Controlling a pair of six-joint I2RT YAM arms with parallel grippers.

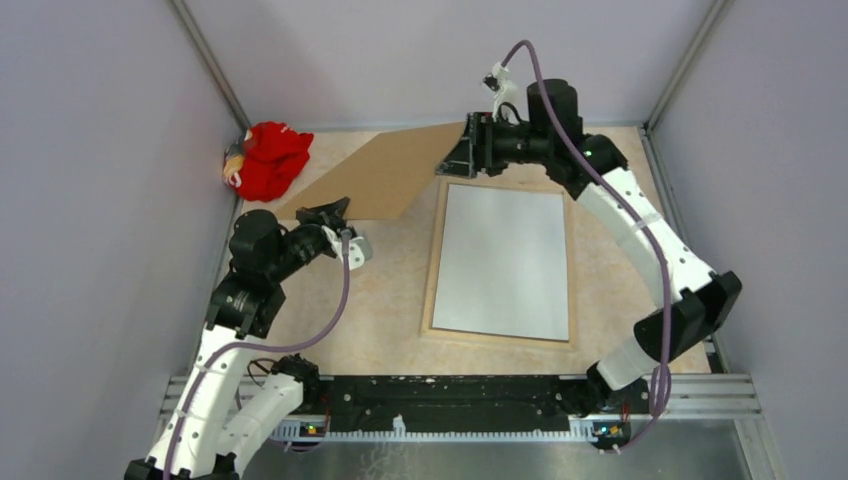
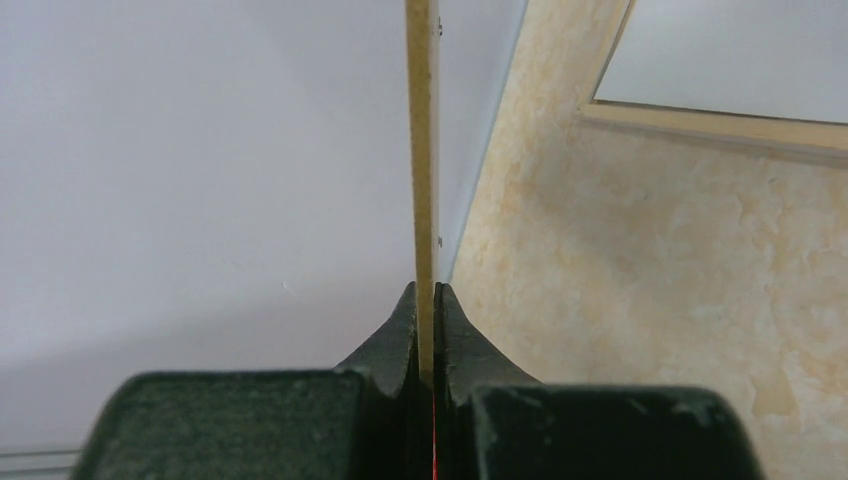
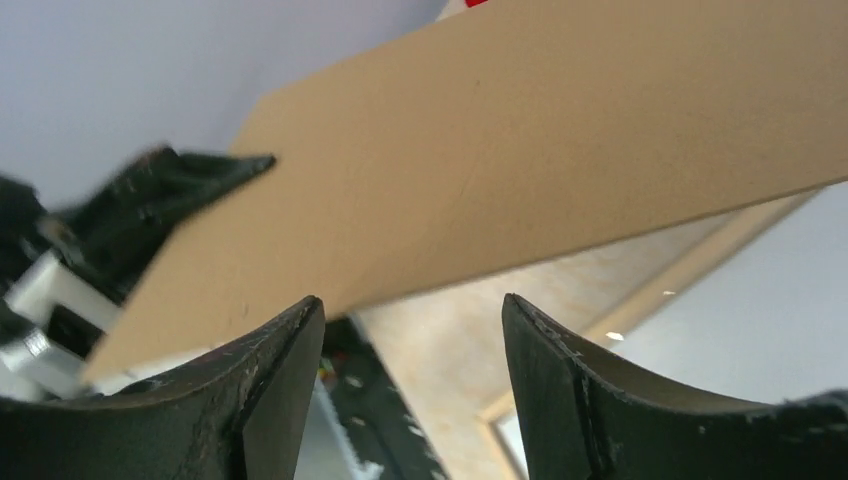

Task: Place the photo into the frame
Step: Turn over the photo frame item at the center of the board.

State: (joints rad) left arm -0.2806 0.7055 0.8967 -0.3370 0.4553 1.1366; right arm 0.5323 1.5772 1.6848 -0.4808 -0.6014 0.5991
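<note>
The frame [image 1: 434, 262] lies face down on the table, its light wood rear edge up. The photo [image 1: 502, 260] lies inside it, plain white back up. My left gripper [image 1: 335, 212] is shut on the middle of one edge of the brown backing board [image 1: 385, 175] and holds it tilted above the table. The left wrist view shows the board's edge [image 2: 422, 150] pinched between the jaws of the left gripper [image 2: 427, 295]. My right gripper [image 1: 462, 150] is open at the board's far right corner. In the right wrist view the board [image 3: 520, 130] spans just beyond the open right gripper [image 3: 410, 310].
A red cloth bundle [image 1: 268, 158] lies at the far left corner. Grey walls close in the table on three sides. The frame's rim [image 2: 700, 125] shows at the left wrist view's upper right, and in the right wrist view [image 3: 690, 270].
</note>
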